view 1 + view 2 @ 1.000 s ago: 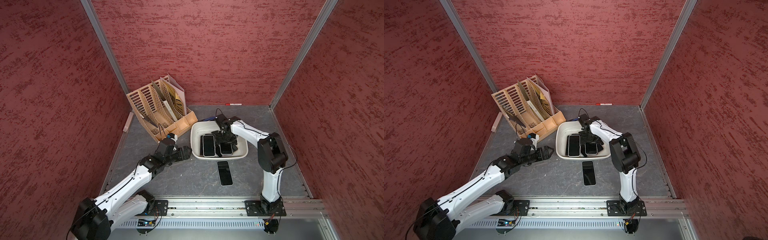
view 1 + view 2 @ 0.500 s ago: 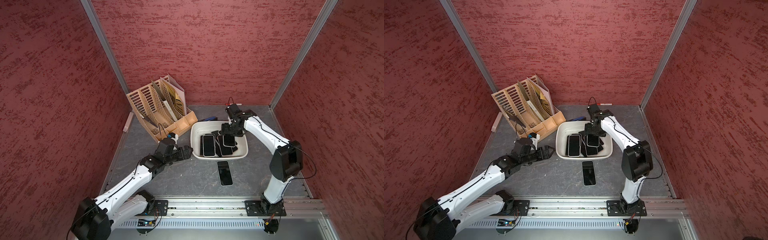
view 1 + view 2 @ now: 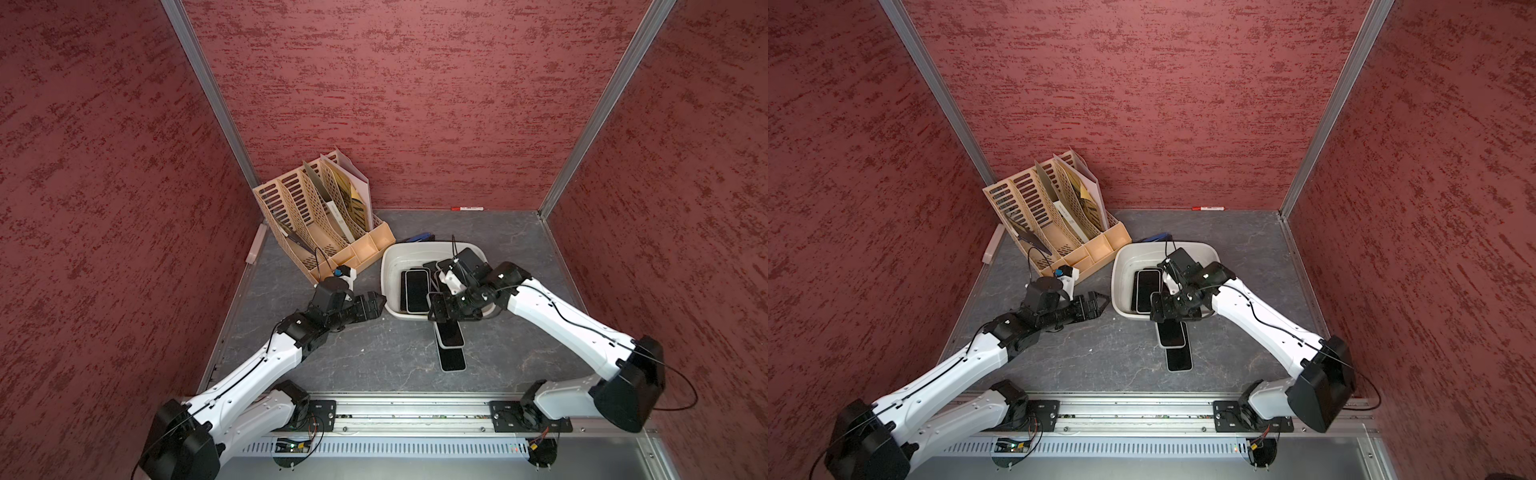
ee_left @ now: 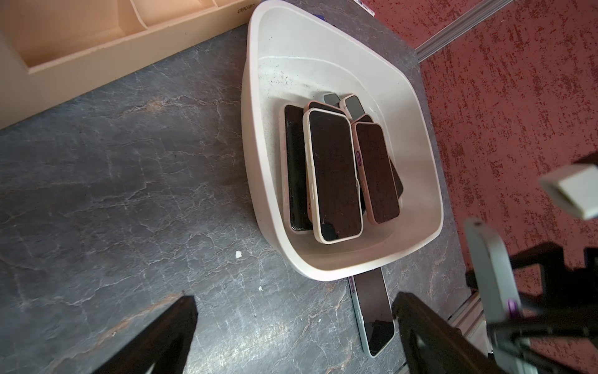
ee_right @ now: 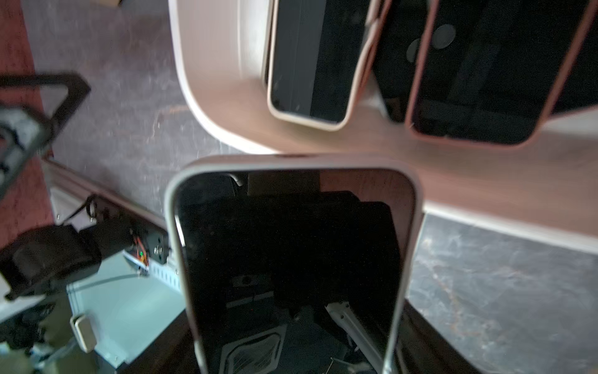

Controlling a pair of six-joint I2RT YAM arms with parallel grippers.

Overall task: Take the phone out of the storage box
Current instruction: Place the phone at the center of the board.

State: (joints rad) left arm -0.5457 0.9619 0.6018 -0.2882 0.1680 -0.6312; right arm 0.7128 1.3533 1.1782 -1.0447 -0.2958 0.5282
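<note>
The storage box (image 3: 388,266) (image 3: 1121,266) is an off-white tub in mid-table, and several dark-screened phones (image 4: 333,175) (image 3: 417,289) lie stacked inside it. My right gripper (image 3: 446,309) (image 5: 294,343) is shut on a pale-cased phone (image 5: 291,259) (image 3: 1171,334). It holds that phone just outside the box's front rim (image 5: 207,107), above another phone (image 3: 452,359) (image 4: 372,311) lying flat on the table. My left gripper (image 3: 374,305) (image 4: 294,301) stands open and empty beside the box's left wall.
A beige slotted file organizer (image 3: 316,220) stands at the back left, close behind my left wrist. A blue object (image 3: 417,238) lies behind the box. A red marker (image 3: 467,208) rests along the back wall. The arms' metal rail (image 3: 407,409) runs along the front edge.
My right gripper rose out of the box with the pale-cased phone and swung forward over the front rim. It now hangs above the phone on the table. The left arm stayed put.
</note>
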